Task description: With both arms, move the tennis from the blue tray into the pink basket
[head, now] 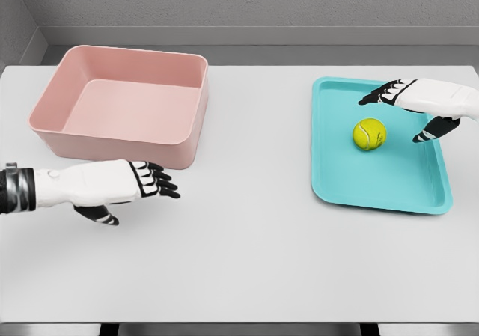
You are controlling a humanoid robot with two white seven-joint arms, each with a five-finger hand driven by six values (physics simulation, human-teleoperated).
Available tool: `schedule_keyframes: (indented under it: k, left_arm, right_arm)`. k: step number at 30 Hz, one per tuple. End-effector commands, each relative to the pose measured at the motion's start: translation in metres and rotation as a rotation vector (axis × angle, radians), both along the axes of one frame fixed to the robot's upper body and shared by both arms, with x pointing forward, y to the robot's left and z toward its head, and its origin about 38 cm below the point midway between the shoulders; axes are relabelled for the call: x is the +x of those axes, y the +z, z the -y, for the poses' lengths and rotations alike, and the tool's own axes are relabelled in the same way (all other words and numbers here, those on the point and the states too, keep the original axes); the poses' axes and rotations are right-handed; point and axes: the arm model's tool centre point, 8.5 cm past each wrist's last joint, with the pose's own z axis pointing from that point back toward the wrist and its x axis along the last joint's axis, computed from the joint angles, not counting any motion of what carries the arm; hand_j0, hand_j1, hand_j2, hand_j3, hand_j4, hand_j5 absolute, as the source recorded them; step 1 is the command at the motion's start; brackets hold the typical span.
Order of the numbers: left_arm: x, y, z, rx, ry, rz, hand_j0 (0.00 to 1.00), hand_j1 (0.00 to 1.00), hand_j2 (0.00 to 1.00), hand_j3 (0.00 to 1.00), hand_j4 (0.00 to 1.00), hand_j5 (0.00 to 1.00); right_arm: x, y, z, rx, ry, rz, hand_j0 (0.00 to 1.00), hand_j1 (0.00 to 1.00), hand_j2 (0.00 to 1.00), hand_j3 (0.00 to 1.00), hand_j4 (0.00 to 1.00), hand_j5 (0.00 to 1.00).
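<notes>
My right robot hand (419, 105) hovers over the blue tray's (337, 179) far right part, fingers spread, holding nothing. Tennis ball (369, 134) lies mid-tray, just left of it, apart. Left robot hand (112, 185) open, empty, near the pink basket's (120, 145) front wall. Bare bench (247, 261) between.

left arm (15, 188): cut by left edge | right arm (468, 102): cut by right edge
</notes>
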Motion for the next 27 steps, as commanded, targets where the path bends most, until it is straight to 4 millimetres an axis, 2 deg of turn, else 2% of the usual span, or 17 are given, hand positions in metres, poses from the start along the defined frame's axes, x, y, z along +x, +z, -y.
schedule_keyframes:
  k: [1, 2, 3, 4, 8, 10, 12, 13, 21, 27]
  left_arm:
    - [-0.001, -0.006, 0.012, -0.022, -0.020, -0.020, 1.00, 1.00, 1.00, 1.00, 1.00, 1.00]
    - [-0.001, -0.006, 0.016, -0.017, -0.035, -0.021, 1.00, 1.00, 1.00, 1.00, 1.00, 1.00]
    - [-0.001, -0.011, 0.036, -0.033, -0.083, -0.033, 1.00, 1.00, 1.00, 1.00, 1.00, 1.00]
    - [0.000, -0.010, 0.039, -0.030, -0.095, -0.030, 1.00, 1.00, 1.00, 1.00, 1.00, 1.00]
    - [-0.001, -0.012, 0.040, -0.032, -0.098, -0.035, 1.00, 1.00, 1.00, 1.00, 1.00, 1.00]
    - [-0.001, -0.011, 0.040, -0.037, -0.096, -0.036, 1.00, 1.00, 1.00, 1.00, 1.00, 1.00]
    - [-0.001, -0.010, 0.040, -0.037, -0.095, -0.033, 1.00, 1.00, 1.00, 1.00, 1.00, 1.00]
    - [-0.001, -0.010, 0.040, -0.037, -0.095, -0.033, 1.00, 1.00, 1.00, 1.00, 1.00, 1.00]
    - [0.000, -0.010, 0.042, -0.045, -0.099, -0.035, 1.00, 1.00, 1.00, 1.00, 1.00, 1.00]
    - [0.003, -0.004, 0.040, -0.040, -0.097, -0.020, 1.00, 1.00, 1.00, 1.00, 1.00, 1.00]
  right_arm:
    - [0.000, 0.001, 0.000, 0.004, -0.002, 0.002, 1.00, 1.00, 1.00, 1.00, 1.00, 1.00]
    - [0.000, 0.001, -0.001, 0.001, 0.002, 0.000, 1.00, 1.00, 1.00, 1.00, 1.00, 1.00]
    - [0.000, 0.001, -0.001, 0.000, 0.002, -0.001, 1.00, 1.00, 1.00, 1.00, 1.00, 1.00]
    - [-0.001, 0.000, -0.001, -0.007, 0.005, -0.008, 1.00, 1.00, 1.00, 1.00, 1.00, 1.00]
    - [0.001, -0.003, 0.001, 0.002, -0.006, -0.008, 1.00, 1.00, 1.00, 1.00, 1.00, 1.00]
    - [0.004, -0.021, -0.004, 0.007, -0.012, -0.047, 1.00, 1.00, 1.00, 1.00, 1.00, 1.00]
    - [0.005, -0.030, -0.010, 0.003, 0.000, -0.068, 1.00, 1.00, 1.00, 1.00, 1.00, 1.00]
    - [0.006, -0.033, -0.016, 0.008, 0.007, -0.073, 1.00, 1.00, 1.00, 1.00, 1.00, 1.00]
    - [0.029, -0.057, -0.024, 0.010, -0.047, -0.123, 1.00, 1.00, 1.00, 1.00, 1.00, 1.00]
    - [0.031, -0.064, -0.019, -0.014, -0.068, -0.135, 1.00, 1.00, 1.00, 1.00, 1.00, 1.00]
